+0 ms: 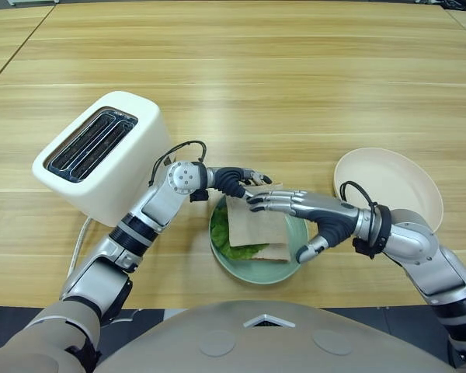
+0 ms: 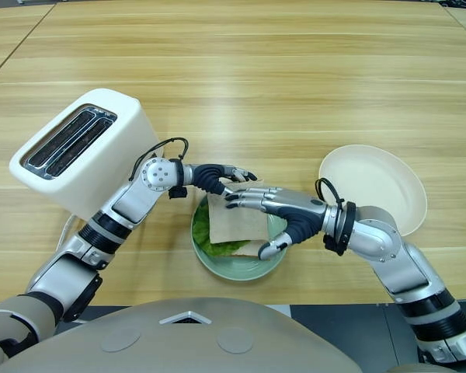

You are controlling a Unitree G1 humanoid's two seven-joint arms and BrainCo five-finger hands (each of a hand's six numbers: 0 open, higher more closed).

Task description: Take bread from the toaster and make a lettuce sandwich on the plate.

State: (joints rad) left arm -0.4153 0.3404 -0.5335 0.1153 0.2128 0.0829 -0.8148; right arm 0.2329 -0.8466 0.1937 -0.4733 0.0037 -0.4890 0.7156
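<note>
Now, L hand at bread edge, grip unclear, R hand splayed flat over it

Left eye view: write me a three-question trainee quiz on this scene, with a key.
1. True or false: a slice sticks up out of the toaster.
2. What lies under the bread on the plate? A) lettuce B) cheese C) nothing
3. Which hand is nearer the bowl?

Key: 1. False, the slots look empty. 2. A. 3. The right hand.
</note>
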